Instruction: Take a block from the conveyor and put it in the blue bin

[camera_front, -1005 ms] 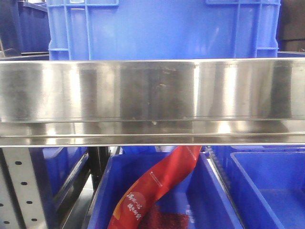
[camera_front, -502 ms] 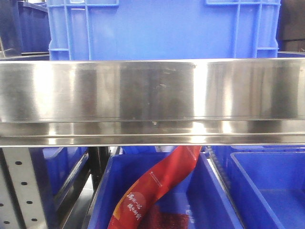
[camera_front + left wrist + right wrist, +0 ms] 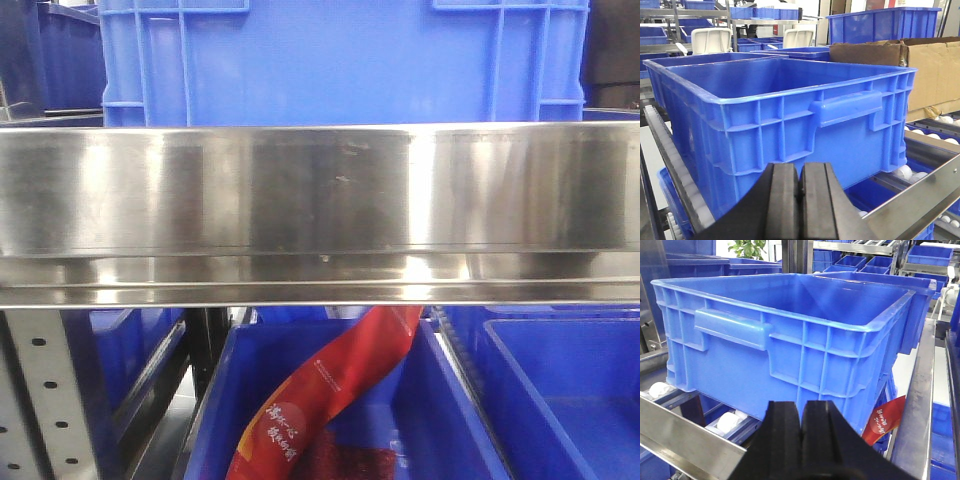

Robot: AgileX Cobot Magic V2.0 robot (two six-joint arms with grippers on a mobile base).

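Observation:
A large blue bin (image 3: 340, 60) stands on a roller rack behind a steel rail (image 3: 320, 200). It also shows in the left wrist view (image 3: 790, 115) and in the right wrist view (image 3: 790, 330), open and empty as far as I see into it. My left gripper (image 3: 799, 185) is shut and empty, low in front of the bin's wall. My right gripper (image 3: 801, 425) is shut and empty, low in front of the bin's other side. The block is out of view.
White rollers (image 3: 660, 389) carry the bin. A red printed bag (image 3: 330, 390) lies in a lower blue bin (image 3: 470, 420) under the rail. A cardboard box (image 3: 925, 75) stands to the right of the bin in the left wrist view. More blue bins fill the shelves behind.

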